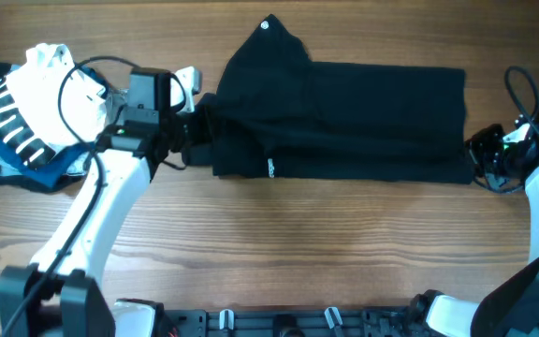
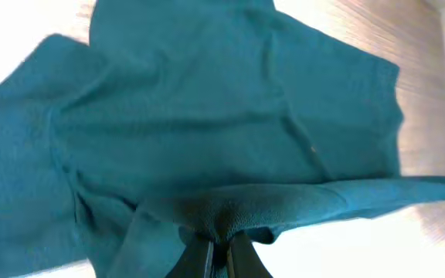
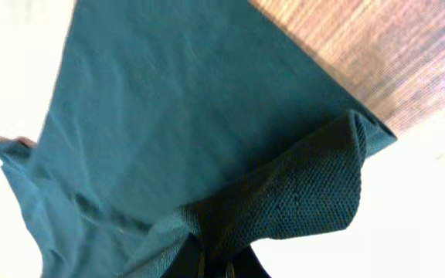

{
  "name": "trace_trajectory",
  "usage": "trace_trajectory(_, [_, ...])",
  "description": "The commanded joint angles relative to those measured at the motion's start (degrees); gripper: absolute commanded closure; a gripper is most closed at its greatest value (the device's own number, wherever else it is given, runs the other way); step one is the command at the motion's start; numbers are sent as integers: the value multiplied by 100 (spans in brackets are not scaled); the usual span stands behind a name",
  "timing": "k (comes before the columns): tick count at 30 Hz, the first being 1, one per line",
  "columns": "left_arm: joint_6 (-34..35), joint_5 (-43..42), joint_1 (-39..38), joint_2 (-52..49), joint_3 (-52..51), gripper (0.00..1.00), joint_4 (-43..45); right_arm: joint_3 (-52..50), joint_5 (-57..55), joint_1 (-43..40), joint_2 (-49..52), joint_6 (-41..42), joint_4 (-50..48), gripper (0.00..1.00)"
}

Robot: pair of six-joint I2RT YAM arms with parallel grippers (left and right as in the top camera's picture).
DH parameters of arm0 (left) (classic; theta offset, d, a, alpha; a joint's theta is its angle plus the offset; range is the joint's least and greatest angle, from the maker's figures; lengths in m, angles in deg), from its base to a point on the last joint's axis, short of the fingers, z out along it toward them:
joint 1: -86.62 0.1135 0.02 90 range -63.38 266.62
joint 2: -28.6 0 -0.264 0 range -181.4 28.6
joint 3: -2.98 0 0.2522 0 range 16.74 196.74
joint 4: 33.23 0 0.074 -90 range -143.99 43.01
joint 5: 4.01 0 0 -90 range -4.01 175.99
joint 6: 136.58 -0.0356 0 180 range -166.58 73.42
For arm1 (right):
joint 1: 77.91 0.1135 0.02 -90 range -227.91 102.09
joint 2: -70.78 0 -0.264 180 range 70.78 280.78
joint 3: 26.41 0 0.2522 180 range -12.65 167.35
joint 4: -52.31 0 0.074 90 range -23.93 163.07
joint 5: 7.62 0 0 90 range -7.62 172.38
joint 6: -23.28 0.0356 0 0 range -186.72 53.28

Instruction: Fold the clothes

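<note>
A black T-shirt (image 1: pixel 344 117) lies partly on the wooden tabletop (image 1: pixel 298 243), its near edge held up in the air. The left fingers (image 2: pixel 198 261) are closed, pinching a bunched fold at the shirt's left end. The right fingers (image 3: pixel 188 264) are closed on a fold of fabric at the shirt's right end. Left of the shirt sit a white garment (image 1: pixel 50 89) and a navy striped garment (image 1: pixel 12 126).
</note>
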Motion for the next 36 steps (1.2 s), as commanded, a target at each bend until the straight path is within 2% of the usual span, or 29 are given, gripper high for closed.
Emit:
trace_trajectory(1, [-96, 472, -76, -363, 72, 96, 334, 90, 46, -9, 234, 422, -232, 95])
trace_trajectory(4, [-96, 476, -76, -542, 72, 95, 654, 90, 50, 4, 348, 420, -446, 96])
trace_trajectory(5, [-96, 505, -76, -605, 72, 84, 761, 90, 50, 4, 402, 422, -520, 88])
trace_trajectory(6, [-96, 518, -76, -638, 72, 65, 807, 90, 46, 4, 446, 398, -564, 69])
trace_trajectory(7, [-98, 586, -74, -643, 72, 52, 778, 90, 44, 2, 457, 326, -570, 45])
trace_trajectory(8, [-98, 706, -68, -643, 72, 43, 671, 90, 39, 2, 461, 160, -570, 36])
trace_trajectory(9, [-98, 822, -48, -616, 72, 41, 514, 90, 13, 2, 461, -61, -566, 30])
trace_trajectory(11, [-173, 942, 33, -599, 72, 37, 129, 90, -214, 2, 463, -310, -455, 27])
trace_trajectory(17, [-866, 918, 236, -614, 61, 37, -1117, 70, -1080, 2, 466, -520, 297, 22])
trace_trajectory(21, [-1478, 876, 81, -800, 55, 34, -1143, -164, -1078, 2, 479, -651, 374, 21])
trace_trajectory(24, [-1598, 841, -66, -1080, 55, 32, -935, -426, -1078, 2, 487, -649, 348, 20])
trace_trajectory(27, [-1600, 837, -212, -1440, 55, 36, -813, -629, -1075, 2, 492, -649, 343, 20])
trace_trajectory(34, [-1593, 962, -271, -1768, 57, 94, -844, -667, -1010, 2, 496, -802, 238, 20])
trace_trajectory(36, [-1530, 1373, -216, -1733, 92, 96, -994, -667, -1010, 2, 496, -831, 251, 20])
